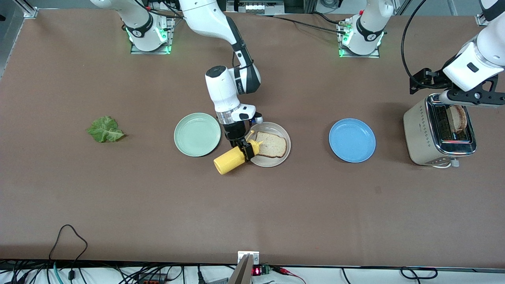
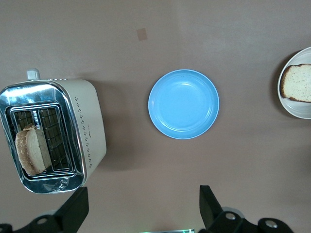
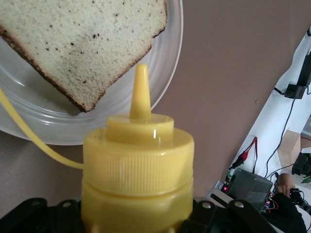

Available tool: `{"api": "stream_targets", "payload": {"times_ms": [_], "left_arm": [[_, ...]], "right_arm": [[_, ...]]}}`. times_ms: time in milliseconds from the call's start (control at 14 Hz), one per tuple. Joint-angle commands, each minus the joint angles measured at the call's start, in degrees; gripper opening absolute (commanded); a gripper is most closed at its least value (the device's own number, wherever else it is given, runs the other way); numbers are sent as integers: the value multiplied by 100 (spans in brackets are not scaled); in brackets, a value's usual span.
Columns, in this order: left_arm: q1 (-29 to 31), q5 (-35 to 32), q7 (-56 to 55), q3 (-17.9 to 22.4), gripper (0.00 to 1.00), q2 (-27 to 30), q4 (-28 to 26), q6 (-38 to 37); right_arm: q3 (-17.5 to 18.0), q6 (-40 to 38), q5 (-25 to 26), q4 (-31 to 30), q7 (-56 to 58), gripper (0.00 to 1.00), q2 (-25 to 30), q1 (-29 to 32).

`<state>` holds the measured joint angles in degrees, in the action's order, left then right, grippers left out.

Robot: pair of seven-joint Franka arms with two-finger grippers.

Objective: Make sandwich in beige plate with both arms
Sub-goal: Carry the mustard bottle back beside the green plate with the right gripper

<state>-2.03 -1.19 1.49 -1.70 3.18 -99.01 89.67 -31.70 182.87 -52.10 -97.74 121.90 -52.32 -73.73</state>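
At the centre of the front view the beige plate (image 1: 283, 157) is sitting on the brown table (image 1: 252, 205), carrying one slice of bread (image 1: 271, 144) lying flat on it. The right gripper (image 1: 245, 147) is hanging over the plate's rim on the side toward the mint-green plate (image 1: 197, 134), clenched around a yellow squeeze bottle (image 1: 232, 157). The bottle is lying tilted, its nozzle pointing toward the bread and its base sticking out lower in the frame, off the plate. In the right wrist view the bottle's ribbed cap (image 3: 138, 162) is filling the lower middle of the frame, with the nozzle tip standing in front of the plate's rim, just below the corner of the bread.

The mint-green plate is lying just beside the beige one, holding nothing. Toward the middle right of the front view the blue plate (image 1: 352, 140) is also holding nothing. At the far right a cream and chrome toaster (image 1: 428, 136) is standing with a second slice of bread (image 1: 459, 117) sticking up out of one slot; the other slot is showing only its wire grille. The left gripper (image 1: 471, 96) is hovering over the toaster with its fingers (image 2: 209, 204) spread wide, gripping nothing.

In the middle left of the front view the green lettuce leaf (image 1: 105, 129) is lying alone on the table, well apart from every plate.
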Motion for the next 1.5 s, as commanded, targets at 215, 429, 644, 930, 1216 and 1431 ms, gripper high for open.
{"api": "stream_targets", "payload": {"times_ms": [215,429,644,930,1216,1431], "left_arm": [[71,83,62,21,100,33,110,-90],[71,83,44,-23,100,42,110,-90],[71,83,36,-32,100,42,119,-90],[62,75,44,-32,100,33,172,-82],[71,83,53,-32,100,33,172,-90],[62,75,53,-32,100,33,172,-90]], "right_arm": [[-335,-389,-125,448,-253,0,-68,7],[-652,-1067,-108,746,-1245,0,-68,-2],[-732,-1454,-160,923,-1993,0,54,86],[-732,-2358,-669,950,-2083,0,423,560],[-723,-3623,-898,941,-2066,0,1003,1332],[-706,-4817,-1082,932,-1900,0,1399,2009]]}}
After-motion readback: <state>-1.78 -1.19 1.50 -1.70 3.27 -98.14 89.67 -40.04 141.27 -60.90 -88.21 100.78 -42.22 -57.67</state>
